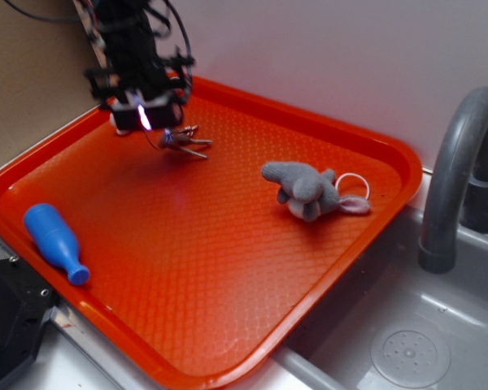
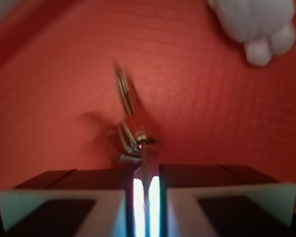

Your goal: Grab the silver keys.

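gripper (image 2: 145, 190) pinched nearly together on the thin wire ring of the silver keys (image 1: 183, 142); only a bright sliver of gap shows between the fingers in the wrist view. the ring is the one part thin enough to clamp, hence the hold there. keys dangle below the jaws, over the back left of the orange tray (image 1: 228, 268), seemingly just off its surface; contact unclear. grey plush toy (image 1: 305, 188) and blue bottle (image 1: 55, 241) lie well apart, untouched. judgement: grasp made.
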{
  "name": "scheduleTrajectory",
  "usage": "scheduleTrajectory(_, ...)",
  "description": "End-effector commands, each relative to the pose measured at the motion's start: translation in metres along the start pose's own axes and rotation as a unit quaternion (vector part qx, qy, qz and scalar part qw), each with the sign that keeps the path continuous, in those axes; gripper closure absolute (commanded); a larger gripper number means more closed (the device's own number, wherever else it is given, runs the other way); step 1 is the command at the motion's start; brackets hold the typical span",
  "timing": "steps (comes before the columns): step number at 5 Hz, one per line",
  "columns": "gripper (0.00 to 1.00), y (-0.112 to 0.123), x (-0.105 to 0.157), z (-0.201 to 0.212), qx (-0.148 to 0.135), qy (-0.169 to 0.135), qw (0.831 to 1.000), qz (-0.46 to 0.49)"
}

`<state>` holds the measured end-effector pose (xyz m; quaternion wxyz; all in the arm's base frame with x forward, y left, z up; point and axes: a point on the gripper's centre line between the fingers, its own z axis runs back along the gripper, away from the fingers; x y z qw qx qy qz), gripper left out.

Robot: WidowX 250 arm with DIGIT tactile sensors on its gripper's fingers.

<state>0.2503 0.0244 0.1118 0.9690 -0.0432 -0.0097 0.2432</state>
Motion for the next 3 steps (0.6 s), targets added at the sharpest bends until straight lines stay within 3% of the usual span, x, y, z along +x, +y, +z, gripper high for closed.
scheduleTrajectory(1, 1.0, 0.024, -0.033, 0.112, -0.037, -0.064, 0.966, -0.248)
scheduleTrajectory(2, 1.0, 0.019, -0.032, 0.156, -0.03, -0.074, 0.932, -0.353)
scheduleTrajectory(3, 1.0, 0.011, -0.03, 0.146, -0.007, -0.065, 0.936, -0.346)
